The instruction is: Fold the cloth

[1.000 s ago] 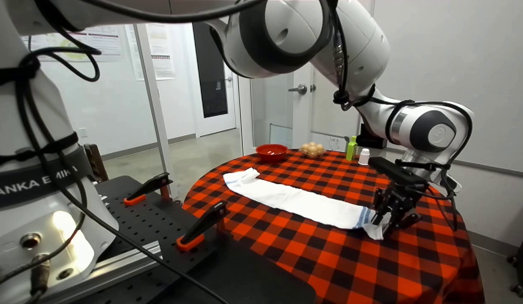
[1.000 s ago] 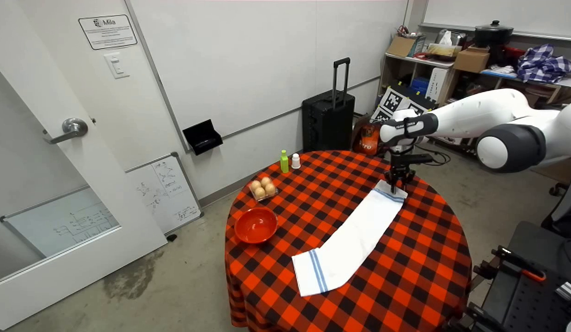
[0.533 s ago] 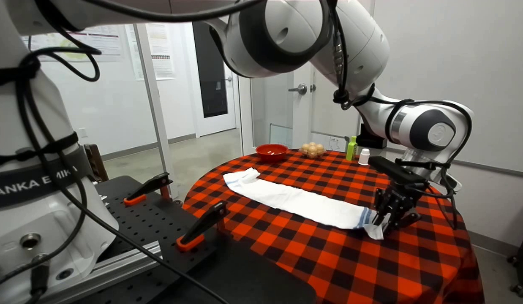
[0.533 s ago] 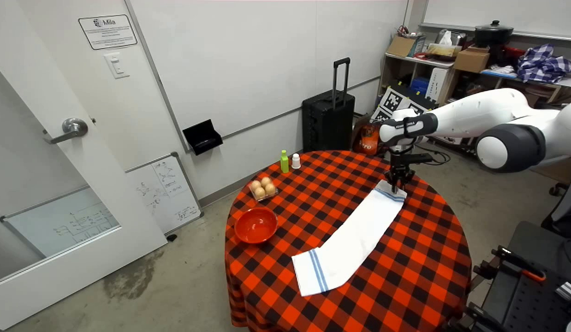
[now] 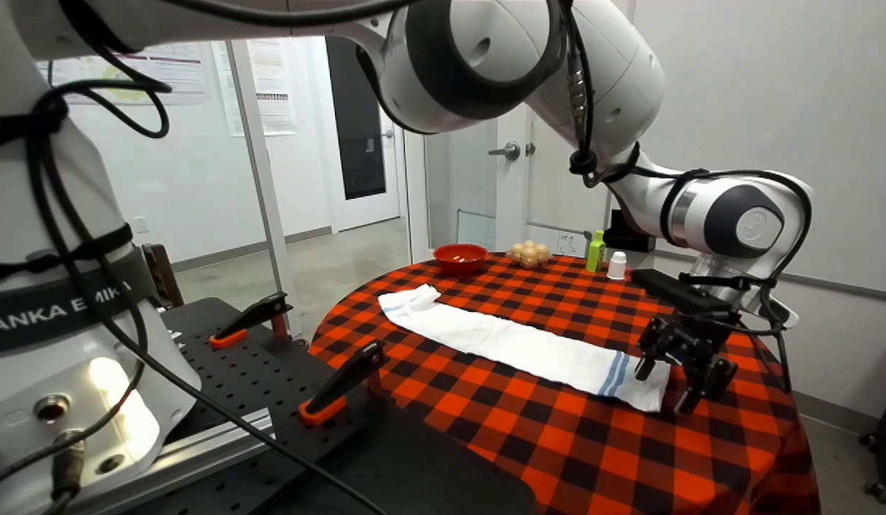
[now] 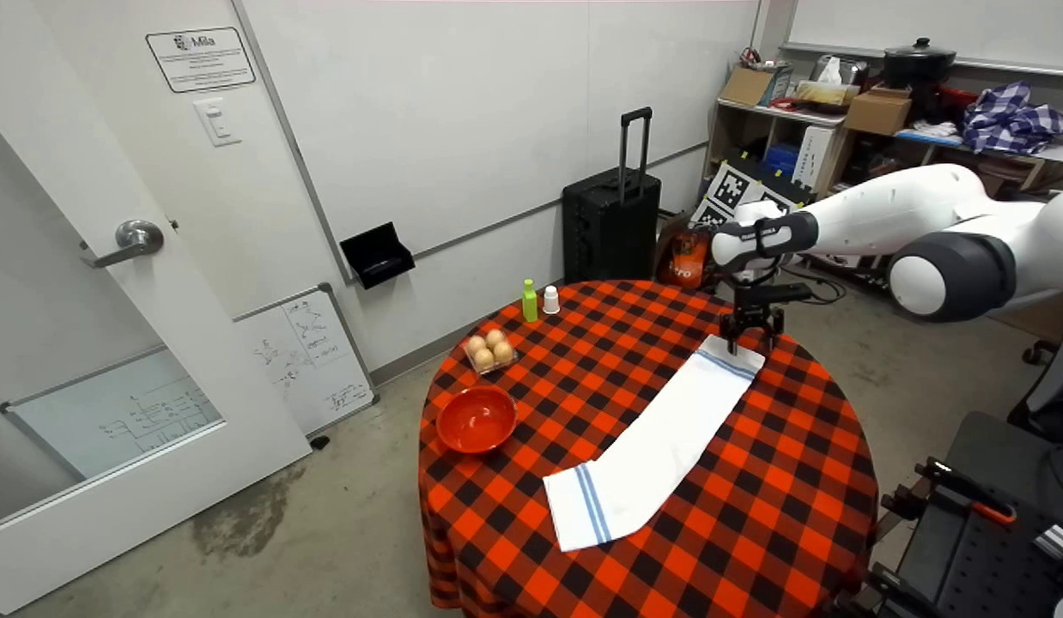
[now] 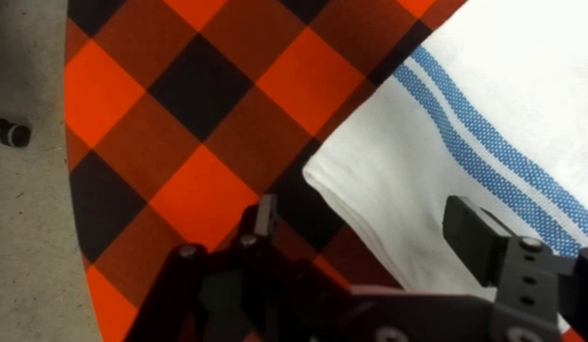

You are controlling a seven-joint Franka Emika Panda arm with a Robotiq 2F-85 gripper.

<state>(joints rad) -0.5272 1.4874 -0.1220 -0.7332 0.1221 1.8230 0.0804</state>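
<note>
Wide where its jaws stood close together half a second ago, the gripper [image 5: 665,389] has shifted slightly toward the right edge in one exterior view. The end of the white cloth [image 5: 522,347] that was bunched at the fingers now lies flatter on the red-and-black checkered tablecloth [image 5: 557,429].

At the bottom of the wrist view, the jaws stand well apart. The finger at lower right is over the cloth's white end, between the blue stripes and the edge; the one at lower centre is over the tablecloth, past the cloth. The cloth lies loose below; whether a fingertip touches it cannot be told.

In an exterior view the cloth runs as a long strip from lower centre up to the gripper at right of centre, its lower end angled left, blue stripes near both ends.

Left of it sits a red bowl [image 6: 477,422], its glossy inside facing up. Just above the bowl, a clear container [image 6: 501,364] holds tan eggs [image 6: 503,351], four showing. Higher still, a green bottle [image 6: 530,304] and a small white bottle [image 6: 551,300] stand upright, just beside each other; their contents cannot be made out. At upper right, a lidded black pot [image 6: 919,64] shows only its outside.
</note>
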